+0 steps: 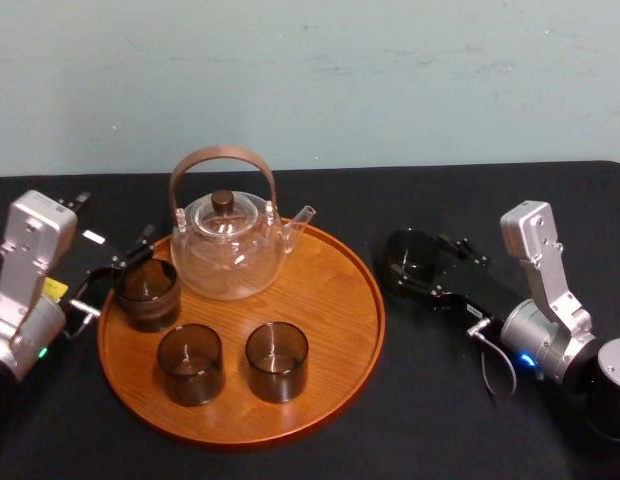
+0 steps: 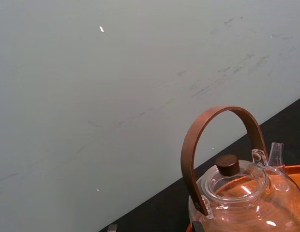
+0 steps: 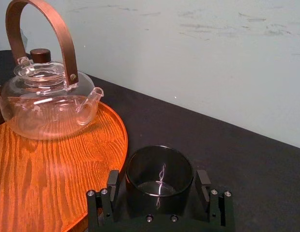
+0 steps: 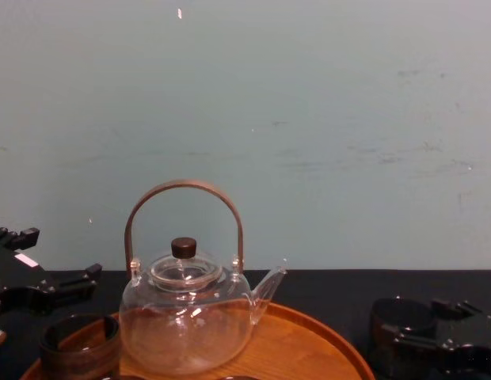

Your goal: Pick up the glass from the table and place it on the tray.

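Black cloth covers the table (image 1: 440,420) under a pale green wall (image 1: 390,80). In the head view the tray (image 1: 335,300) lies at the centre, carrying the teapot (image 1: 230,250) on its far side and three dark tumblers: the far-left tumbler (image 1: 147,293), near-left tumbler (image 1: 190,363) and near-right tumbler (image 1: 277,361). The glass (image 1: 410,258) stands on the table just right of the tray, off its rim, inside the right gripper (image 1: 415,268). The left gripper (image 1: 115,272) sits at the tray's left edge by the far-left tumbler, spread apart and holding nothing.

The left wrist view looks past the teapot (image 2: 242,193) to the wall, with a sliver of tray (image 2: 297,176).

In the right wrist view the glass (image 3: 159,176) stands upright between the right gripper's fingers (image 3: 112,186), which are spread wide with a slim gap on each side and grip nothing. The tray (image 3: 43,183) lies just beside it.

In the chest view the glass (image 4: 392,313) sits low on the right within the right gripper (image 4: 416,328). The left gripper (image 4: 51,257) hangs above the far-left tumbler (image 4: 79,344).
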Controlling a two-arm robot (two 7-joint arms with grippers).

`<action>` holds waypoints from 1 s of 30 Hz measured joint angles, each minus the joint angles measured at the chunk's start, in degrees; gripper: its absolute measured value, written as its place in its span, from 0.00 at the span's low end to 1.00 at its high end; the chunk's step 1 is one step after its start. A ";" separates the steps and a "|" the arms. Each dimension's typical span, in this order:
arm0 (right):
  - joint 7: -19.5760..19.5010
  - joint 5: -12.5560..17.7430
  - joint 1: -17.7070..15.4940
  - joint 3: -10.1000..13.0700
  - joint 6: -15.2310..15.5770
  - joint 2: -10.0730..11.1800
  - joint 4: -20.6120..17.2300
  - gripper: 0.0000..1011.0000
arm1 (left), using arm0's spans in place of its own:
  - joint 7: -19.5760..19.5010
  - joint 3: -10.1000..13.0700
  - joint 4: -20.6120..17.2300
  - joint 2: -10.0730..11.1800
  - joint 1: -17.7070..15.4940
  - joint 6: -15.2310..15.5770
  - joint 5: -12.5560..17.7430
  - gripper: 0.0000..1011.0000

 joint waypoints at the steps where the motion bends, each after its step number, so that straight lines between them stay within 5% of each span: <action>1: 0.20 0.00 0.46 -0.10 -0.14 -0.15 0.65 0.99 | 0.00 0.00 0.00 0.00 0.00 0.00 0.00 0.99; 20: 2.09 0.05 5.96 -1.44 -2.19 -2.04 9.10 0.99 | 0.00 0.00 0.00 0.00 0.00 0.00 0.00 0.99; 30: 2.12 -0.01 6.09 -1.47 -2.27 -2.06 9.25 0.99 | 0.00 0.00 0.00 0.00 0.00 0.00 0.00 0.99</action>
